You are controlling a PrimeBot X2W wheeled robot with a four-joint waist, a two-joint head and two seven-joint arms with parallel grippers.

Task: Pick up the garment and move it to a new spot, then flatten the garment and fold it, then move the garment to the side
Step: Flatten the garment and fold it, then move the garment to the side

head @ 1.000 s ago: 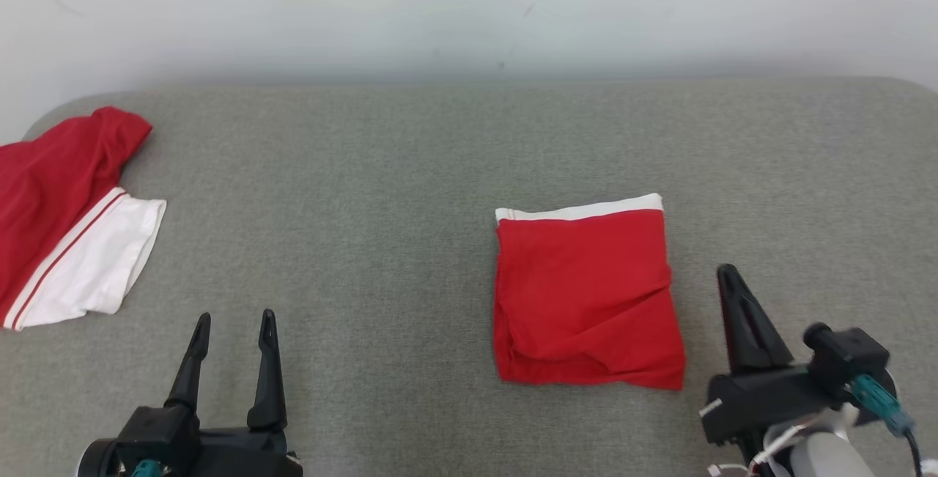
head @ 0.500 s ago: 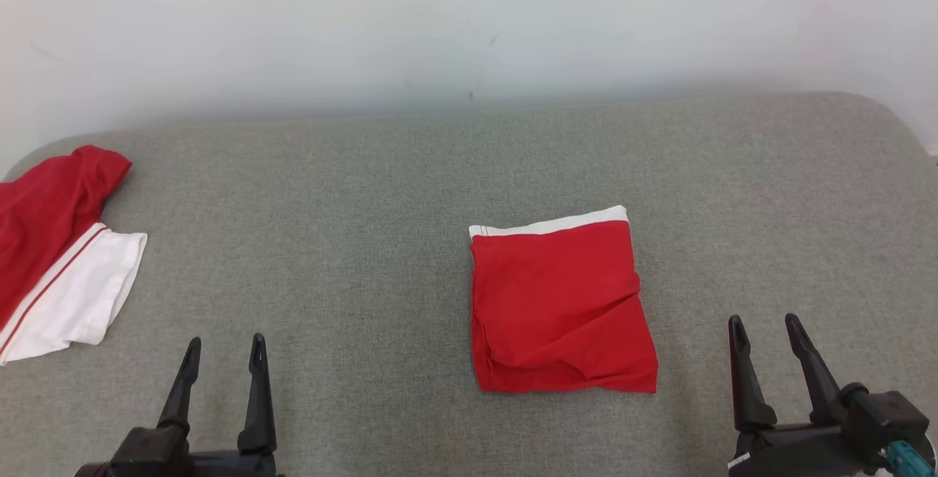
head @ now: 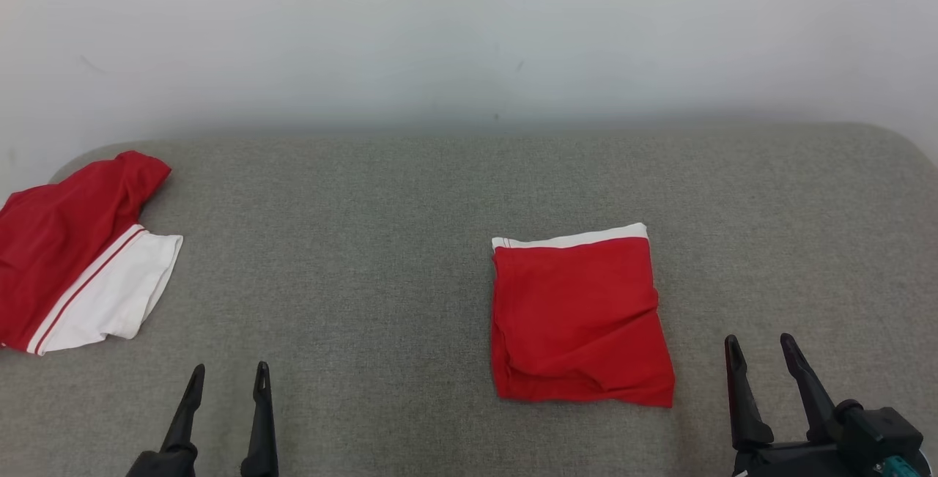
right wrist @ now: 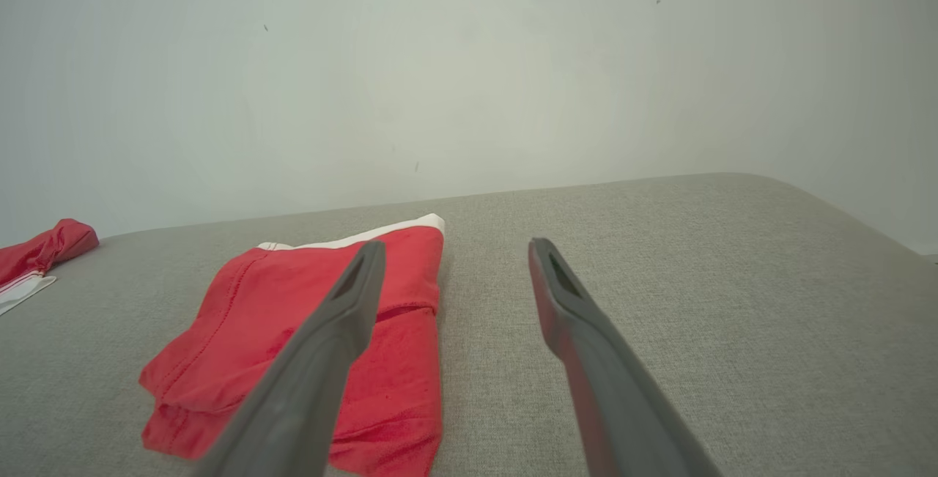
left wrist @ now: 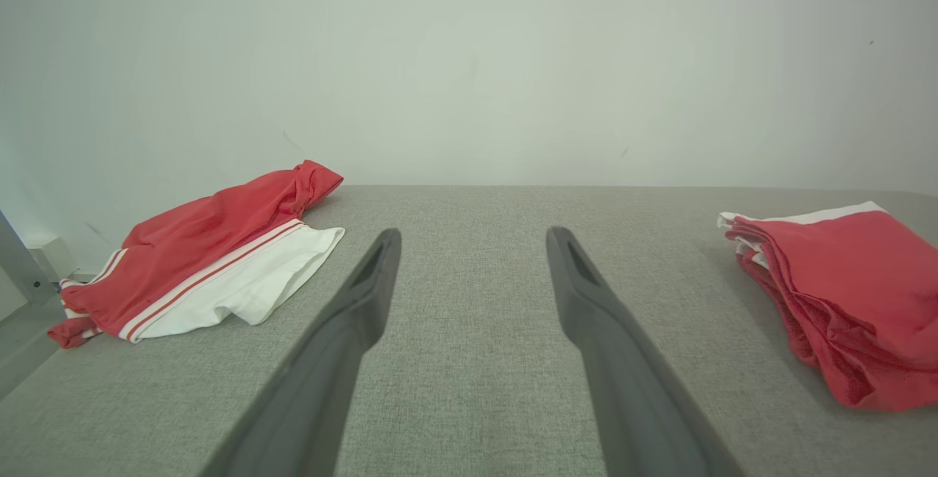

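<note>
The garment (head: 579, 316) lies folded into a red square with a white band along its far edge, right of centre on the grey padded surface (head: 366, 242). It also shows in the left wrist view (left wrist: 828, 294) and in the right wrist view (right wrist: 293, 316). My right gripper (head: 759, 340) is open and empty, just right of the garment's near corner and apart from it; its fingers (right wrist: 586, 330) spread over bare fabric. My left gripper (head: 229, 368) is open and empty at the lower left, well clear of the garment, its fingers (left wrist: 352, 316) pointing at the wall.
A second red and white garment (head: 80, 250) lies loosely at the far left edge of the surface, also seen in the left wrist view (left wrist: 212, 257). A pale wall (head: 469, 37) stands right behind the surface. The surface rounds off at its right corner (head: 901, 147).
My right gripper has opened and drawn back from the garment's right edge to the lower right. The head camera has shifted; the garment lies as before. The left gripper stays open.
</note>
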